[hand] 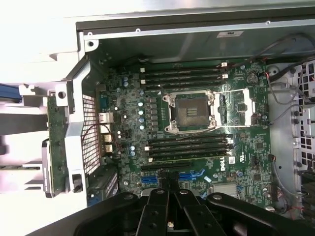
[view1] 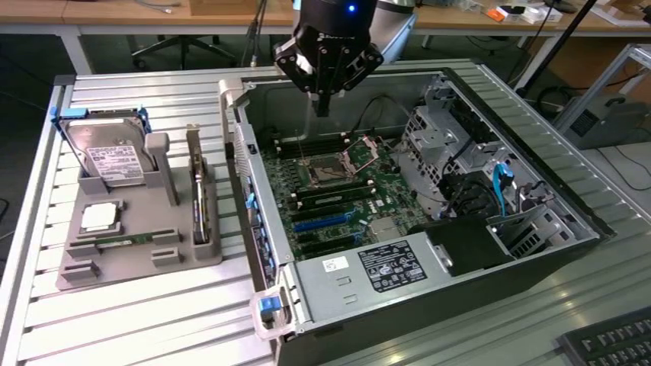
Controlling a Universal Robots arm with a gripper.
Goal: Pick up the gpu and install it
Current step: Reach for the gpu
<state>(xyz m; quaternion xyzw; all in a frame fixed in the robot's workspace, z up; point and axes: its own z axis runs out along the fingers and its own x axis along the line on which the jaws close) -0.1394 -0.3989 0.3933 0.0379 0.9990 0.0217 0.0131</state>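
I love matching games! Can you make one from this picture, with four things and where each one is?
1. gpu
2. hard drive
3. gripper
4. CPU socket

A. empty, on the motherboard
B. shut, above the open computer case
C. standing on edge in the grey holder
D. tilted back, white label showing

Pairs: 1-C, 2-D, 3-B, 4-A

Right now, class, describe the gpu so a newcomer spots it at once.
At the exterior view's left of the open computer case sits a grey holder. The gpu is the thin dark card standing on edge along the holder's side nearest the case, slimmer than the white-labelled hard drive, longer than the green RAM stick.
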